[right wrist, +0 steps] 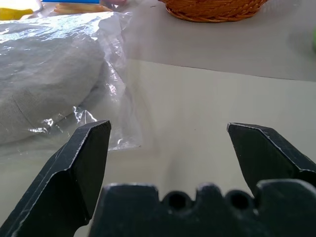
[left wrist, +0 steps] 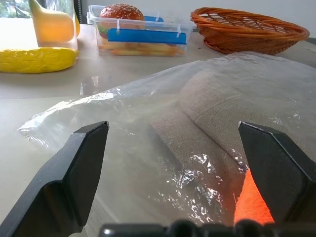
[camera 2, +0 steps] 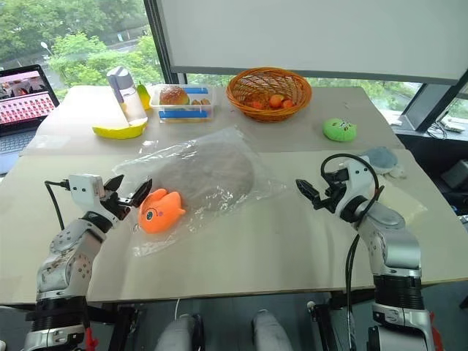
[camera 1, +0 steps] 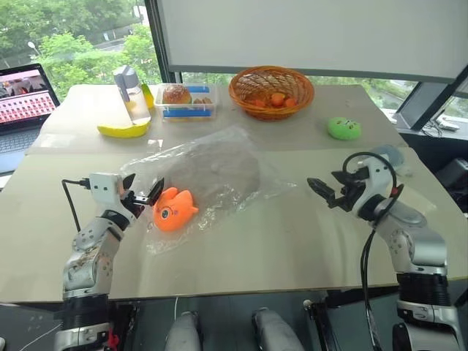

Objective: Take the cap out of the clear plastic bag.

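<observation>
The clear plastic bag (camera 1: 212, 179) lies crinkled on the middle of the table, with the beige-grey cap (camera 1: 219, 172) inside it. An orange fish toy (camera 1: 174, 208) rests on the bag's near left corner. My left gripper (camera 1: 143, 196) hovers open just left of the fish, pointing at the bag; in the left wrist view the cap (left wrist: 222, 113) shows through the plastic between the fingers (left wrist: 74, 177). My right gripper (camera 1: 327, 189) stands open to the right of the bag, apart from it, with the bag's edge (right wrist: 98, 74) ahead of its fingers (right wrist: 79, 168).
At the back stand an orange wicker basket (camera 1: 271, 91), a clear food box with a bun (camera 1: 186, 101), a bottle (camera 1: 131, 93) and a yellow banana toy (camera 1: 123, 130). A green plush (camera 1: 344, 129) and a grey-blue plush (camera 1: 387, 155) lie at the right. A laptop (camera 1: 25, 102) sits far left.
</observation>
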### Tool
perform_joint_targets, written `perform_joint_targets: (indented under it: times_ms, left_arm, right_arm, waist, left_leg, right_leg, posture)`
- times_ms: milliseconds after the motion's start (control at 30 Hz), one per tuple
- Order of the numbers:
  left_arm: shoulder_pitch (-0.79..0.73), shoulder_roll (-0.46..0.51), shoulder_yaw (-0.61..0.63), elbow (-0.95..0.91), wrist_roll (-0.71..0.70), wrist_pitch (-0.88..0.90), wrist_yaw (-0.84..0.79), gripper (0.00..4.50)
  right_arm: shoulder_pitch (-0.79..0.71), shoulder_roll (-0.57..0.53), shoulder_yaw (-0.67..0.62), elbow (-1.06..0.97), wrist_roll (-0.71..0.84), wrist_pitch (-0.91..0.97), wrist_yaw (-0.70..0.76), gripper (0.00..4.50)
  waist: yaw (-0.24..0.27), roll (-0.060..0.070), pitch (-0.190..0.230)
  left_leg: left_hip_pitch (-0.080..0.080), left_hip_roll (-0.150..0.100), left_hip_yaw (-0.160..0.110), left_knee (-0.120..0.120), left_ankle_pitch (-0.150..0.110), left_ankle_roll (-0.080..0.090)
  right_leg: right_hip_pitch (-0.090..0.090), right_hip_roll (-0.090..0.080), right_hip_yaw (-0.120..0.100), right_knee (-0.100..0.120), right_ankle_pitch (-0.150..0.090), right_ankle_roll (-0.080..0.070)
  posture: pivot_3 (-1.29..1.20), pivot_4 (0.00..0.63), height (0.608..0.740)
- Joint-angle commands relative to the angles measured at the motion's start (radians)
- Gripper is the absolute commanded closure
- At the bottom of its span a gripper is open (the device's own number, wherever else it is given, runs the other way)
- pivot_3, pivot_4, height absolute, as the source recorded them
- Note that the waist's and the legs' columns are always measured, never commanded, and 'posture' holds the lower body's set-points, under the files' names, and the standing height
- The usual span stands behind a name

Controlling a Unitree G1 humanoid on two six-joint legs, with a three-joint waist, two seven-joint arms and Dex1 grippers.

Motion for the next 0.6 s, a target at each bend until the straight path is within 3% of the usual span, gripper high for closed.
perform_joint_targets:
  times_ms: [33, 200, 367, 467, 600]
  left_arm:
    - [0.006, 0.034, 0.038, -0.04, -0.041, 0.005, -0.047, 0.0]
    - [-0.039, 0.169, 0.137, -0.102, -0.268, 0.158, -0.22, 0.0]
    - [-0.021, 0.286, 0.102, -0.177, -0.353, 0.286, -0.352, 0.0]
    - [-0.015, 0.33, 0.061, -0.215, -0.355, 0.336, -0.392, 0.0]
    - [0.0, 0.383, -0.099, -0.264, -0.238, 0.344, -0.431, 0.0]
  right_arm:
    - [-0.026, -0.033, -0.001, -0.038, 0.01, -0.024, 0.044, 0.02]
    - [-0.096, -0.159, 0.049, -0.15, 0.113, 0.081, 0.24, 0.02]
    - [-0.134, -0.246, 0.088, -0.212, 0.16, 0.146, 0.35, 0.02]
    - [-0.157, -0.281, 0.115, -0.239, 0.203, 0.192, 0.416, 0.02]
    - [-0.202, -0.312, 0.184, -0.279, 0.25, 0.249, 0.503, 0.02]
  waist:
    - [0.0, 0.0, 0.0]
    - [-0.004, 0.001, 0.001]
    - [0.003, 0.0, 0.0]
    - [0.004, 0.0, 0.0]
    - [0.003, 0.0, 0.001]
  left_leg:
    - [0.0, 0.0, 0.0, 0.0, 0.0, 0.0]
    - [0.0, 0.001, -0.001, 0.0, 0.0, 0.0]
    - [0.002, 0.001, -0.003, 0.0, 0.0, 0.0]
    - [0.001, 0.0, -0.003, 0.0, 0.0, 0.0]
    - [0.001, 0.0, -0.003, 0.0, 0.0, 0.0]
  right_leg:
    - [0.0, 0.0, 0.0, 0.0, 0.0, 0.0]
    - [0.0, 0.0, -0.002, 0.0, -0.001, -0.001]
    - [0.003, -0.001, -0.006, -0.001, -0.003, -0.002]
    - [0.003, -0.002, -0.007, -0.001, -0.003, -0.002]
    - [0.003, -0.002, -0.007, -0.001, -0.003, -0.003]
  posture:
    - [0.0, 0.15, 0.72]
    - [0.0, 0.15, 0.72]
    - [0.0, 0.15, 0.72]
    - [0.0, 0.15, 0.72]
    - [0.0, 0.15, 0.72]
